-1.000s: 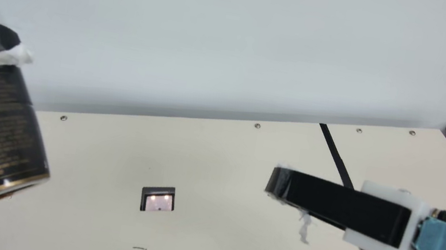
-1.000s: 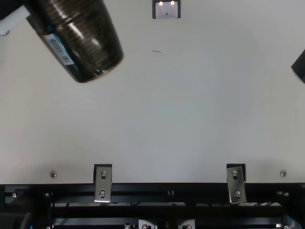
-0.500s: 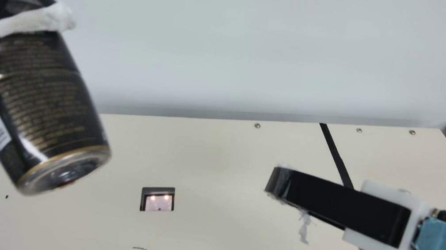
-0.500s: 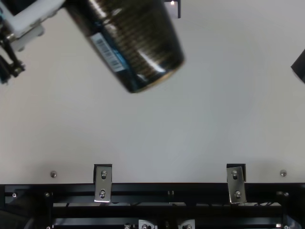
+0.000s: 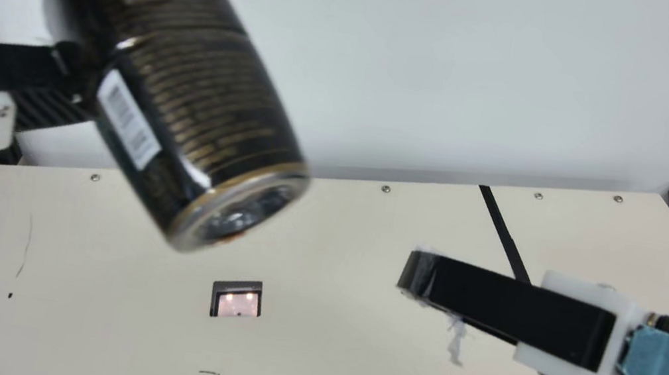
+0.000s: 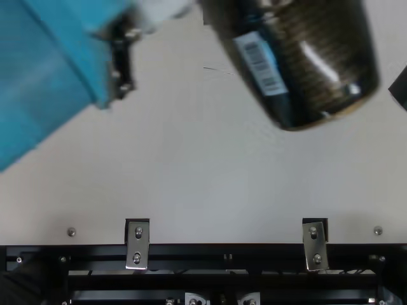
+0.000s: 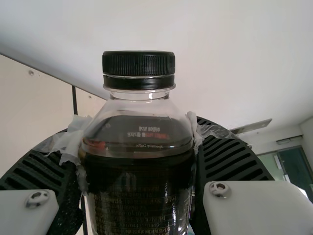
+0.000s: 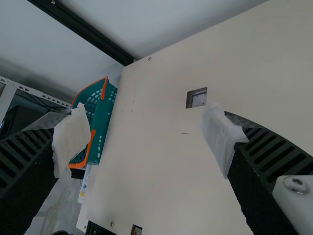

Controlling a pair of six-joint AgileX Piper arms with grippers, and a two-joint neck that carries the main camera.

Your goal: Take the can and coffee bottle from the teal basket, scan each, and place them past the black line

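High at the left of the main view, my left gripper (image 5: 78, 6) is shut on the dark coffee bottle (image 5: 186, 104), which hangs tilted, base toward the lower right, a white barcode label facing the camera. In the left wrist view the bottle (image 7: 139, 161) stands between the pads of my left gripper (image 7: 137, 147), black cap outward. My right gripper (image 5: 415, 274) is over the table, reaching across the black line (image 5: 505, 234); the right wrist view has my right gripper (image 8: 142, 139) open with nothing between its fingers. The teal basket (image 8: 100, 120) is at the table's edge.
A small scanner window (image 5: 237, 299) is set in the table (image 5: 320, 360), below the bottle's base in the main view. A wall rises behind the table's far edge. Metal brackets (image 6: 137, 244) sit along the near rail.
My left gripper has carried the coffee bottle rightward and upward in the main view, and rightward across the top view. My right arm has kept still.
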